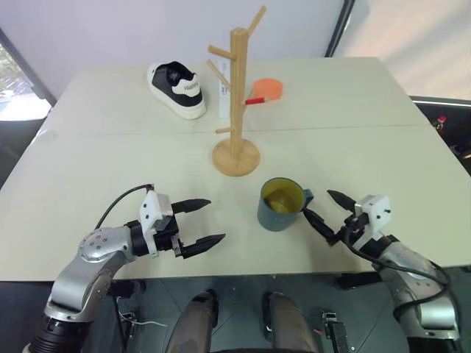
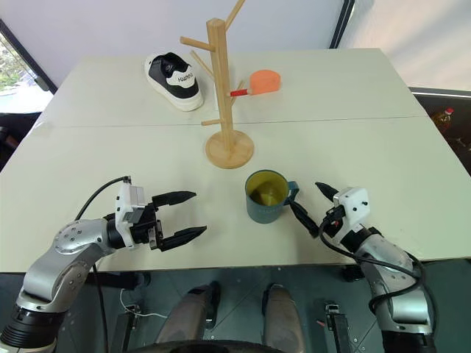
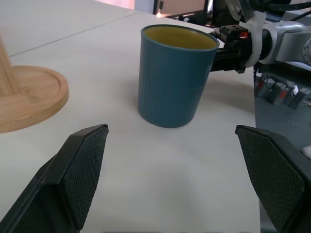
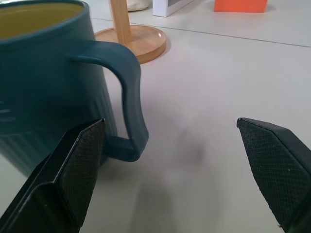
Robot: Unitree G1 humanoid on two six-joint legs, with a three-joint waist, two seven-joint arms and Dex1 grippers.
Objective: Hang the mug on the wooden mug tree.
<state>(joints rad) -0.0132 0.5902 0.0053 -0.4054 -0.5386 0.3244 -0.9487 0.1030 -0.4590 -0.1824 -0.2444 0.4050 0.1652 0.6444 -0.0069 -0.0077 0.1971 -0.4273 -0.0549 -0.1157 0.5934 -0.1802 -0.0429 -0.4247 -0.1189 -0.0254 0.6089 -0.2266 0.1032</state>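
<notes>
mug waiting on the table, nothing hung yet

head view: the mug (image 1: 280,205) is standing near the wooden mug tree (image 1: 237,99); left gripper (image 1: 205,221) and right gripper (image 1: 324,207) are gaping empty. right wrist view: the handle (image 4: 127,107) is sitting just beside one finger, ungrasped.

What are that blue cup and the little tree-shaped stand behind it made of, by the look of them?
The mug looks like glazed ceramic: smooth teal outside with faint vertical ribs and a soft sheen, yellow-olive inside, thick moulded handle. It could be another hard glazed material.

The mug tree looks like pale unpainted wood, matte or lightly sealed: even light-tan colour on post, pegs and round base, with a turned rim.
</notes>
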